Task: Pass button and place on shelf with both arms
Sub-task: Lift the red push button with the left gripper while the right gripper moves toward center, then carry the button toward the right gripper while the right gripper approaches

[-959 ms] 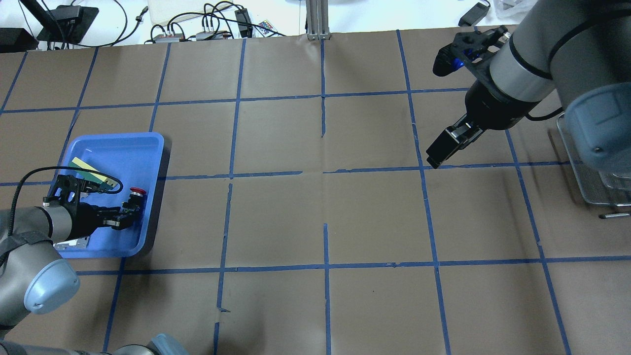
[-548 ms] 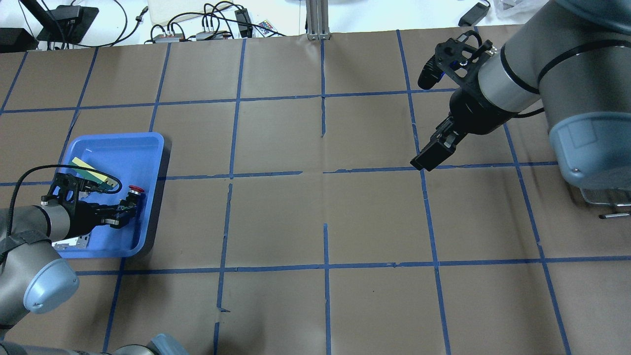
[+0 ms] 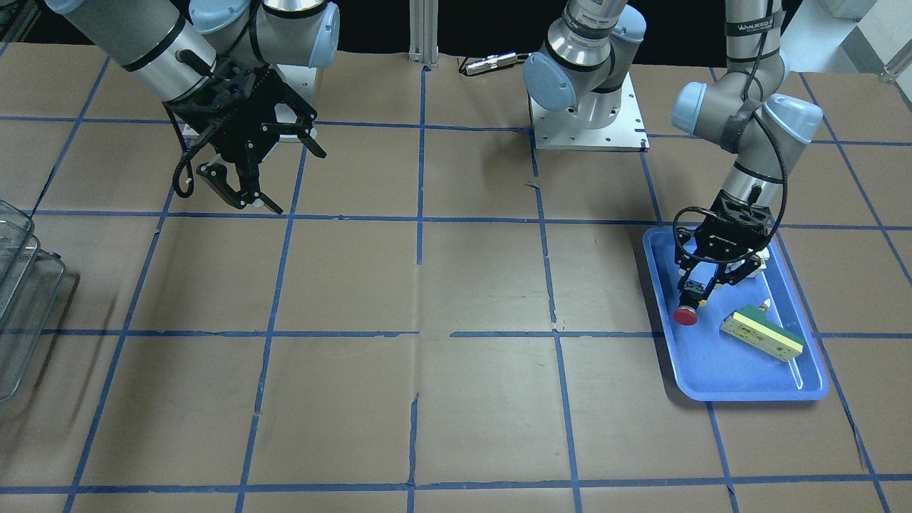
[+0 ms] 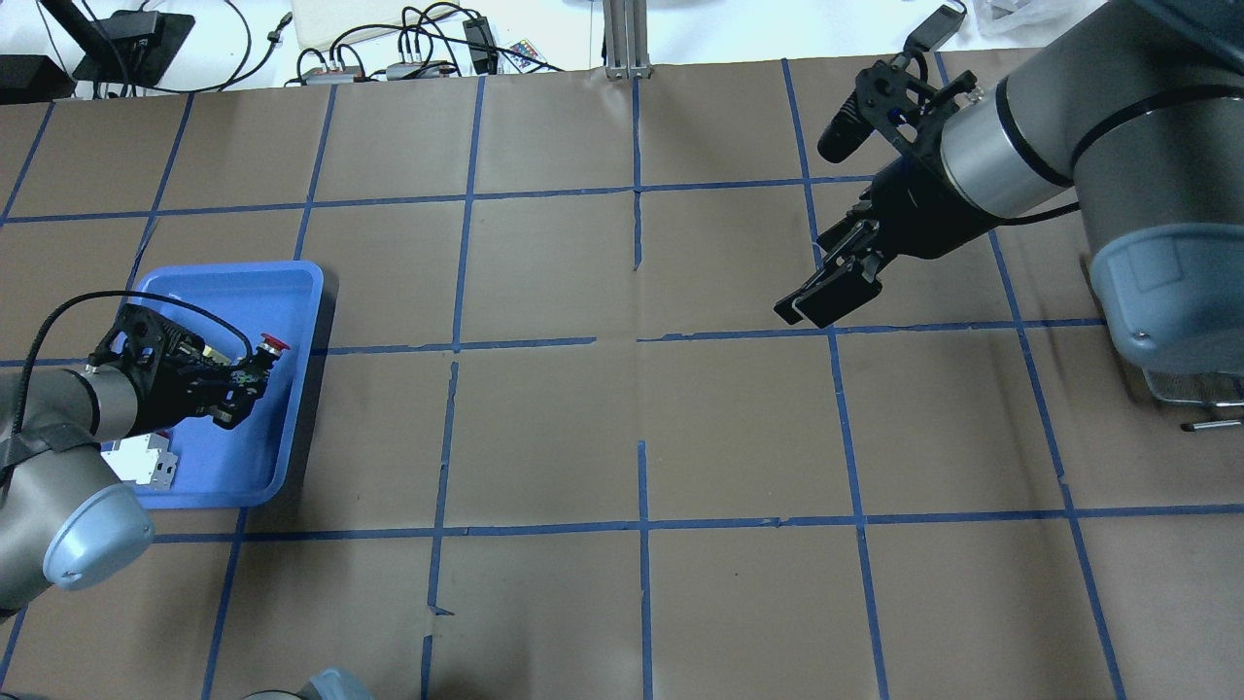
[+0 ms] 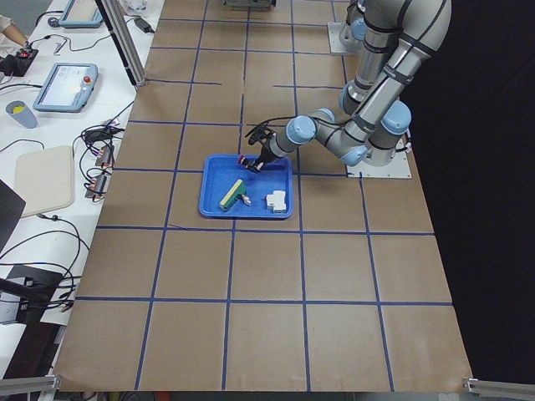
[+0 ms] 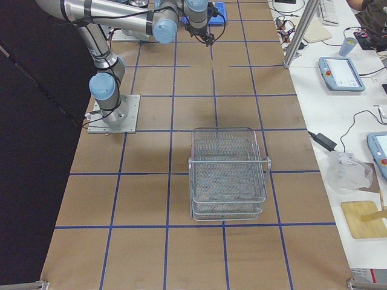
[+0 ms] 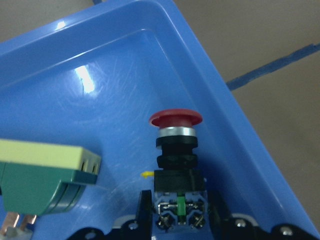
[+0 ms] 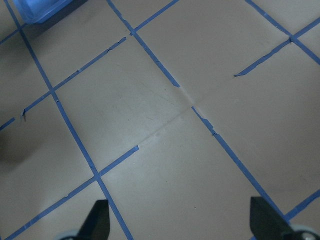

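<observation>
Over the shallow blue plastic tray (image 4: 321,292), the left pincer (image 4: 251,379) grips the small red mushroom-head button (image 7: 176,145) by its black body. Clear the rim before travelling toward the right pincer (image 4: 826,292), spread wide, empty.

The table (image 4: 544,428), papered brown and ruled into squares with blue tape, has an aluminium post (image 4: 625,39) rising at one long edge, and just beyond that edge a white bench (image 5: 50,134) carries tangled black cables (image 4: 418,49), a touchscreen pendant (image 5: 68,86), a cup (image 5: 23,114) and a beige board (image 5: 42,177).
</observation>
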Controlling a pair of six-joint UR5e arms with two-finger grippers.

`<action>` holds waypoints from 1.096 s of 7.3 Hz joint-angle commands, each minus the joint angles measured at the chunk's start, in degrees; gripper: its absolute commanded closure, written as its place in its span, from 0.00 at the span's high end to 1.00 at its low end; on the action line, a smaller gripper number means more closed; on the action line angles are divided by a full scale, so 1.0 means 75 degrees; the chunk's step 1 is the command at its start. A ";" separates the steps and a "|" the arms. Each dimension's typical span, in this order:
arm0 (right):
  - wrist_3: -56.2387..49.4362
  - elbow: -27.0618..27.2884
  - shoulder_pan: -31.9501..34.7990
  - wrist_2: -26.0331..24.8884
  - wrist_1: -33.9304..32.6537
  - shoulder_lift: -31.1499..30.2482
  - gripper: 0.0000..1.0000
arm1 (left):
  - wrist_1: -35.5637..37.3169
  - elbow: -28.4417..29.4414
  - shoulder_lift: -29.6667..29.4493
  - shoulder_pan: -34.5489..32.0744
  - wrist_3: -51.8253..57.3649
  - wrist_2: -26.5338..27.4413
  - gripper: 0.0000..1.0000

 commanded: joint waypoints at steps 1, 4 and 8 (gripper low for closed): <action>-0.0045 0.0097 -0.0073 0.0074 -0.0066 -0.0003 1.00 | -0.1327 0.0840 0.0154 -0.1508 0.0114 -0.0008 0.00; -0.0615 0.0039 -0.0062 0.0063 -0.0066 -0.0038 1.00 | -0.4662 0.2922 0.0214 -0.3584 0.0407 0.0074 0.00; -0.3360 0.0050 -0.0341 0.0283 0.0037 0.0009 0.99 | -0.6715 0.4970 -0.0021 -0.5578 0.0384 0.0062 0.00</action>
